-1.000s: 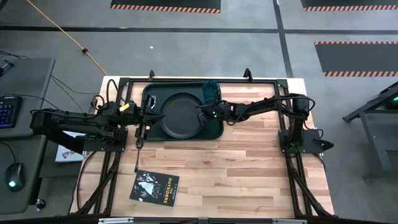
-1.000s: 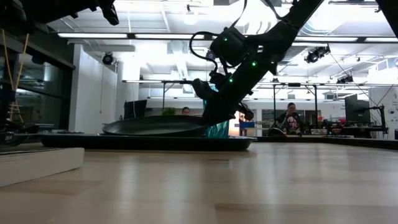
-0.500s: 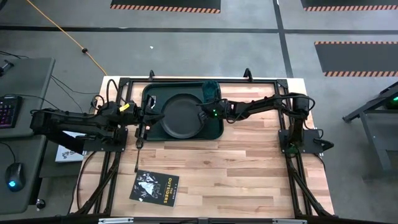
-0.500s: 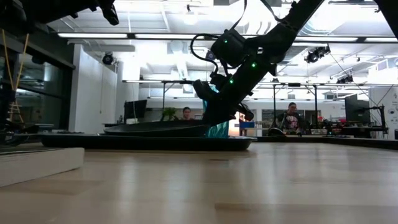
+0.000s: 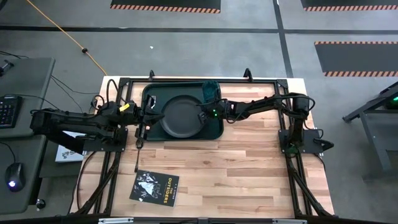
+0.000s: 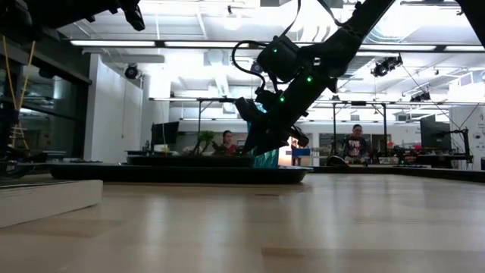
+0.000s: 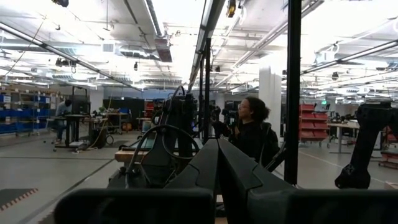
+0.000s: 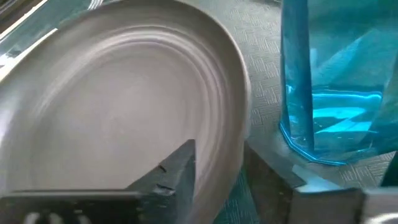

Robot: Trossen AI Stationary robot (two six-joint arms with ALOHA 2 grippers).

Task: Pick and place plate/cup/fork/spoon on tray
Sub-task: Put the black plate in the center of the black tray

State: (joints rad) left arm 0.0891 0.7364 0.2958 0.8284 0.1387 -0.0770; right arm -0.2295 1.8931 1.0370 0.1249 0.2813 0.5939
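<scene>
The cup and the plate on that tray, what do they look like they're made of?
The cup looks like thin plastic: translucent blue-green, with the tray's textured floor showing through it. The plate is opaque and matte, with faint concentric rings and no glare; that could be plastic or glazed ceramic, I can't tell which.

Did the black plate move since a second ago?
Yes. In the low view the plate has dropped from tilted to flat on the tray, under the right gripper.

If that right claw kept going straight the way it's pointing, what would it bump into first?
Most likely the black plate, already under the right claw on the green tray. The teal cup stands just beside that line, though depth is hard to judge.
</scene>
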